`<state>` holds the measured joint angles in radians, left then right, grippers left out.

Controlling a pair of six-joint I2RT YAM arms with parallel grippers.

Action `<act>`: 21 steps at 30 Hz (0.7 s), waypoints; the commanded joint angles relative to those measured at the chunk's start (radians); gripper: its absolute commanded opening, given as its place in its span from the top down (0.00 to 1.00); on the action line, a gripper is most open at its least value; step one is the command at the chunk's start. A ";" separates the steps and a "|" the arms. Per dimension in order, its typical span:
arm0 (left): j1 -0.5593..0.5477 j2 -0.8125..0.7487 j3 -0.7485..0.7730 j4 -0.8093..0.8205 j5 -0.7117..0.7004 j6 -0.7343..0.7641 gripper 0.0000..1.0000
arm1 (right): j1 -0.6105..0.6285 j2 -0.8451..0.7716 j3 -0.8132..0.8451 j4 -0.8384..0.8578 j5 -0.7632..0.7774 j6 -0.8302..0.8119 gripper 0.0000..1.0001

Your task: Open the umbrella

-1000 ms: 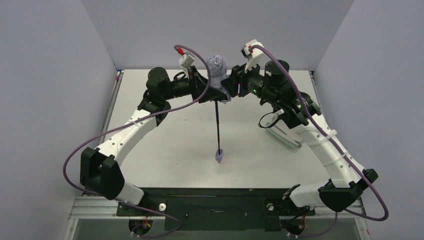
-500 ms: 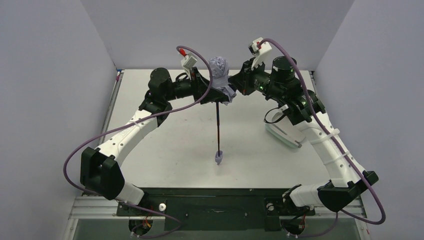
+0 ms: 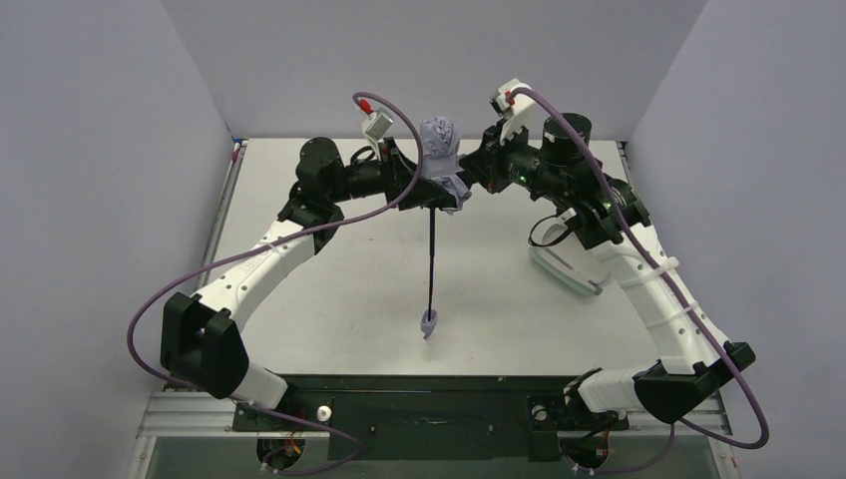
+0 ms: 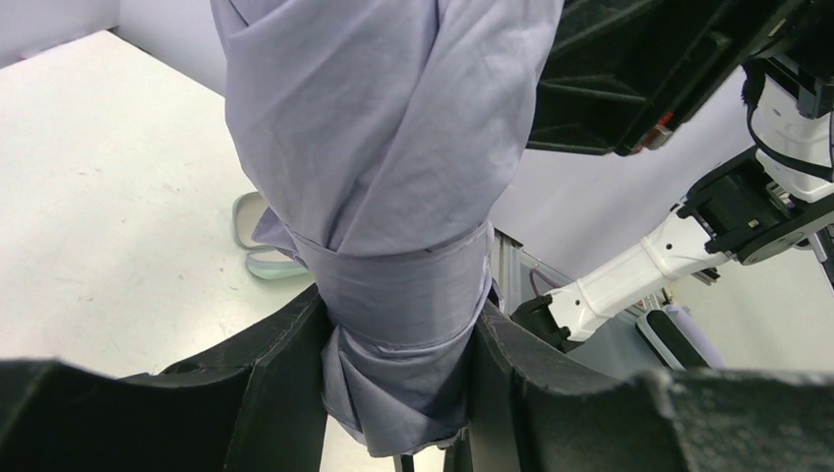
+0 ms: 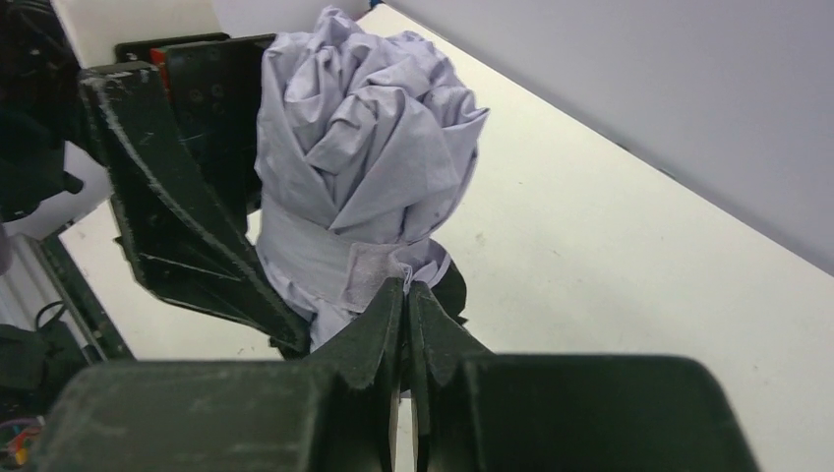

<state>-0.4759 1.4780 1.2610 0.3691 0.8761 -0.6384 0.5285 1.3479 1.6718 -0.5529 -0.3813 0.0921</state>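
Umbrella point(image 3: 439, 150) held aloft over far middle of table point(image 3: 329, 289), furled canopy up, shaft point(image 3: 432, 254) hanging; handle point(image 3: 428, 324) now lower and swung left compared with half a second ago; left gripper point(image 4: 398, 364) clamped round canopy at strap band; right gripper point(image 5: 405, 295) fingers pressed together at edge of strap tab point(image 5: 369, 275), hold on it unclear; likely strap-peeling step, canopy unreleased.
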 commanded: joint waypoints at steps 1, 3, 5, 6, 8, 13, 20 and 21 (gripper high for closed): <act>0.000 -0.043 0.024 0.220 0.102 -0.055 1.00 | -0.020 -0.009 -0.008 -0.062 0.198 -0.096 1.00; -0.001 -0.045 0.021 0.227 0.116 -0.060 1.00 | -0.019 -0.010 -0.009 -0.063 0.216 -0.111 1.00; -0.002 -0.047 0.018 0.236 0.125 -0.065 1.00 | -0.022 -0.008 -0.014 -0.065 0.227 -0.117 1.00; -0.003 -0.047 0.017 0.242 0.130 -0.067 1.00 | -0.021 -0.008 -0.014 -0.065 0.228 -0.120 1.00; -0.003 -0.047 0.017 0.246 0.134 -0.072 1.00 | -0.023 -0.006 -0.016 -0.064 0.225 -0.122 1.00; -0.001 -0.049 0.018 0.248 0.130 -0.073 1.00 | -0.028 -0.005 -0.019 -0.055 0.202 -0.126 1.00; 0.032 -0.054 0.008 0.187 0.053 -0.040 1.00 | -0.086 -0.022 -0.009 -0.026 0.089 -0.062 0.82; 0.034 -0.054 0.007 0.180 0.036 -0.033 1.00 | -0.092 -0.026 -0.011 -0.014 0.083 -0.046 0.68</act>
<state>-0.4679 1.4784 1.2457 0.4641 0.9543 -0.6949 0.4873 1.3479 1.6646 -0.5995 -0.2970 0.0151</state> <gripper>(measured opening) 0.411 0.151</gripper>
